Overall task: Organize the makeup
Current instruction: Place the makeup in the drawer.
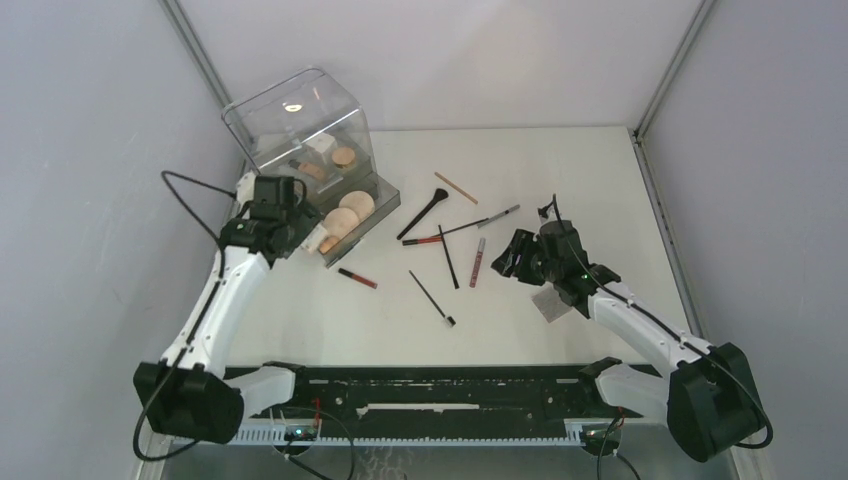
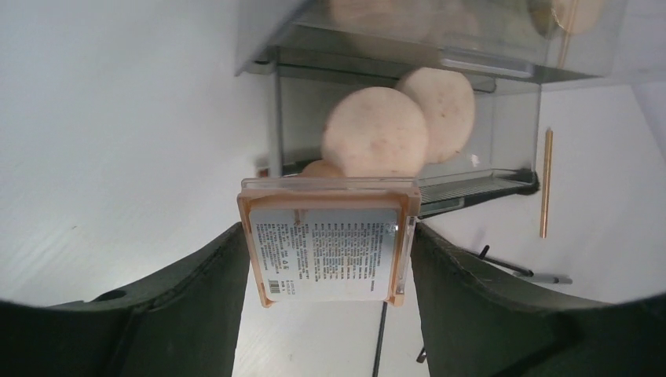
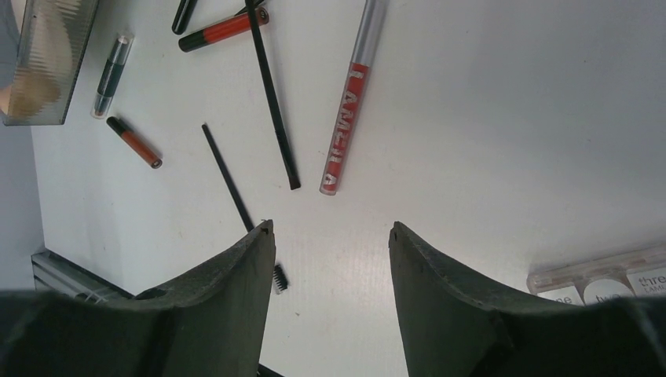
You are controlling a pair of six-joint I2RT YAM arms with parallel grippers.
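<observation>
At the table's (image 1: 580, 180) left rear, the left gripper (image 2: 326, 229) clamps a flat square case (image 2: 326, 255) by its side edges, label facing the camera. Straight ahead and just beyond it lies the open drawer (image 2: 479, 188) of a clear box (image 1: 300, 115), two round puffs (image 2: 377, 133) already inside — so the case likely goes forward and down beside them. Its wide side runs across the jaws, parallel to the drawer front. Well apart on the right, the right gripper (image 3: 330, 229) hovers with jaws spread and empty over loose lip tubes (image 3: 349, 102) and brushes (image 3: 271, 94).
</observation>
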